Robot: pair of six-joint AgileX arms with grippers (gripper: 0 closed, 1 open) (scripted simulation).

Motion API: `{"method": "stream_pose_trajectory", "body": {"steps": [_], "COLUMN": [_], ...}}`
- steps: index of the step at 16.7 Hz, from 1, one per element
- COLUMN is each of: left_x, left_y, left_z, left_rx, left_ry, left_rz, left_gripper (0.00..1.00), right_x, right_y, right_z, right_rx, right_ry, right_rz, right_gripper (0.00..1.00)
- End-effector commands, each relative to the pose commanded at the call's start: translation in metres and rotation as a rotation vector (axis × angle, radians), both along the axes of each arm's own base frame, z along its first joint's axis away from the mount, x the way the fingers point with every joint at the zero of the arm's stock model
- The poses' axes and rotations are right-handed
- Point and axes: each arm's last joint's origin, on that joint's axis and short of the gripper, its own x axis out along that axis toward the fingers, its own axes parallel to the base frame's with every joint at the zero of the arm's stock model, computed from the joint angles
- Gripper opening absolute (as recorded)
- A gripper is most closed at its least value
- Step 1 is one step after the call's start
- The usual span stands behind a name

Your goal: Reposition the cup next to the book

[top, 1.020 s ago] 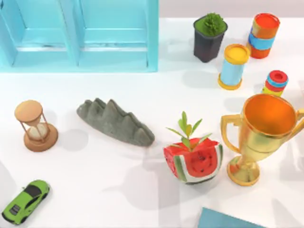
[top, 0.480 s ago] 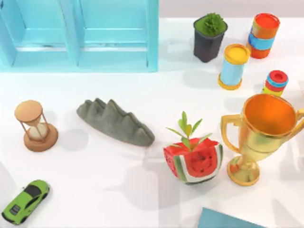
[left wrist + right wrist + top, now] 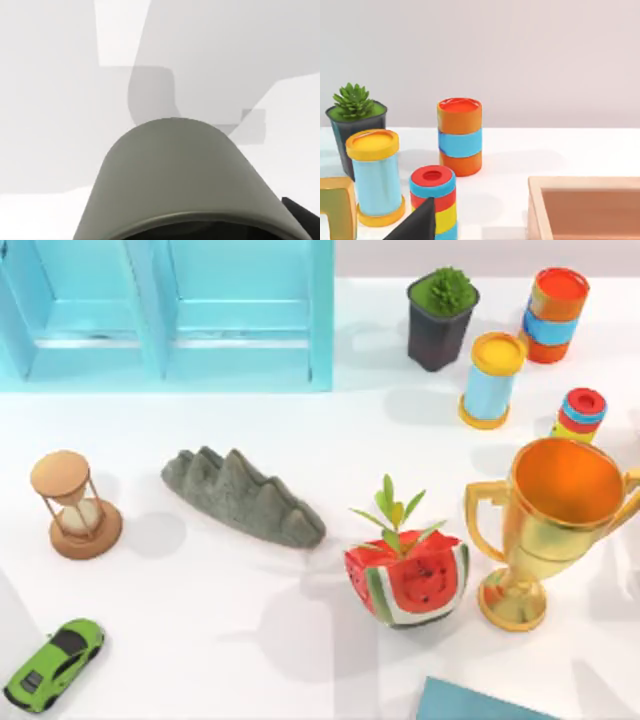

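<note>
The book (image 3: 478,703) is a flat teal slab cut off by the table's front edge, right of centre. Several cup-like things stand at the right: a gold trophy cup (image 3: 555,525), a blue cylinder with a yellow lid (image 3: 491,379), an orange and blue one (image 3: 553,314) and a small striped one (image 3: 579,415). In the right wrist view a dark part of my right gripper (image 3: 417,222) pokes up just in front of the striped cylinder (image 3: 433,197). The left wrist view has a grey cup at my left gripper (image 3: 180,175) over bare white table.
A light-blue shelf unit (image 3: 165,315) fills the back left. An hourglass (image 3: 72,505), a grey rock ridge (image 3: 243,498), a green toy car (image 3: 55,664), a watermelon planter (image 3: 408,580) and a potted succulent (image 3: 441,316) stand about. A wooden tray (image 3: 585,200) lies near the right gripper.
</note>
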Motion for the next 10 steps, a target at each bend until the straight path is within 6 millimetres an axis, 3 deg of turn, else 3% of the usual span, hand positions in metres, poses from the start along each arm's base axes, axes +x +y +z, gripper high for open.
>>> {"method": "stream_pose_trajectory", "body": {"steps": [3, 10], "left_x": [-0.0001, 0.0078], "left_y": [-0.0007, -0.0073], "left_z": [0.0154, 0.0142], "left_rx": [0.009, -0.002], "left_ry": [-0.008, -0.009], "left_rz": [0.004, 0.020], "left_gripper": [0.00, 0.00], "right_x": [0.0000, 0.0000], "right_y": [0.0000, 0.0000], "right_z": [0.0000, 0.0000], "right_rx": [0.000, 0.000], "right_ry": [0.000, 0.000], "right_rz": [0.000, 0.000], "right_gripper": [1.00, 1.00]}}
